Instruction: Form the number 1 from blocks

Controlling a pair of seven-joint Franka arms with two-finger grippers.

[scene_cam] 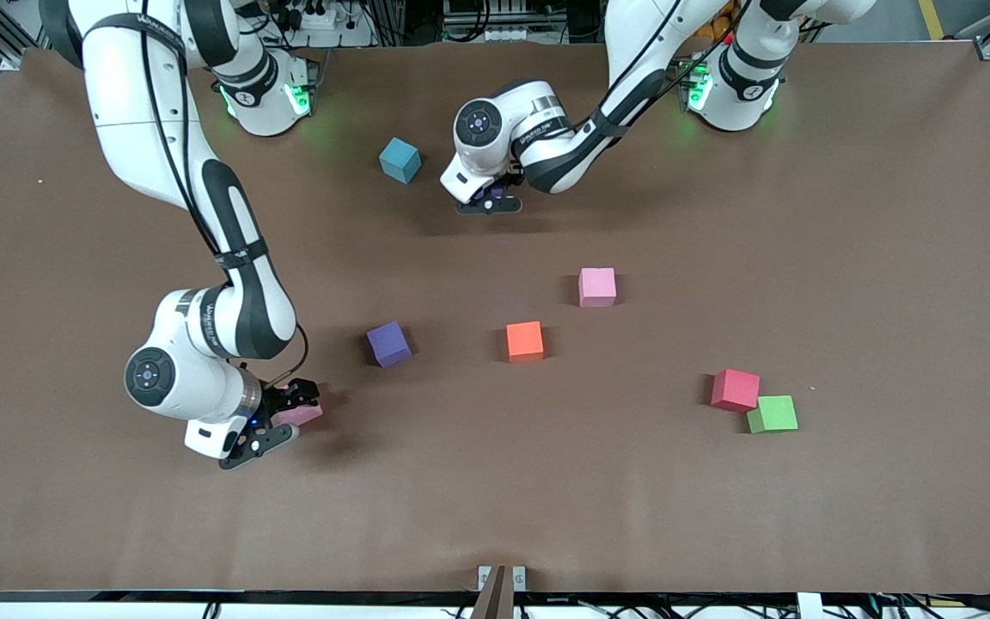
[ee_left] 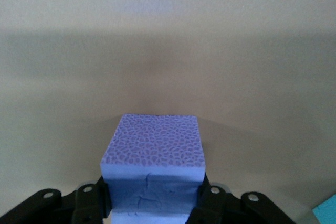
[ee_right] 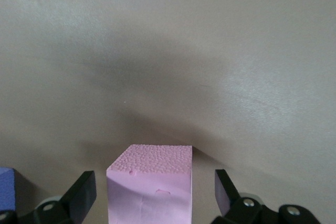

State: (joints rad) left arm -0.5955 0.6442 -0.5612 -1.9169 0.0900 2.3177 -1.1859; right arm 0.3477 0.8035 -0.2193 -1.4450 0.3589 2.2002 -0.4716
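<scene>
My left gripper is shut on a purple block, its fingers pressed against both sides, low over the table beside the light blue cube. My right gripper stands open around a light pink block that rests on the table toward the right arm's end, with a gap showing on each side of it. A second purple block, the orange-red block and a second light pink block lie apart in the middle of the table.
A light blue cube sits near the robots' bases, close to my left gripper. A crimson cube and a green cube touch each other toward the left arm's end. Brown tabletop stretches nearer the front camera.
</scene>
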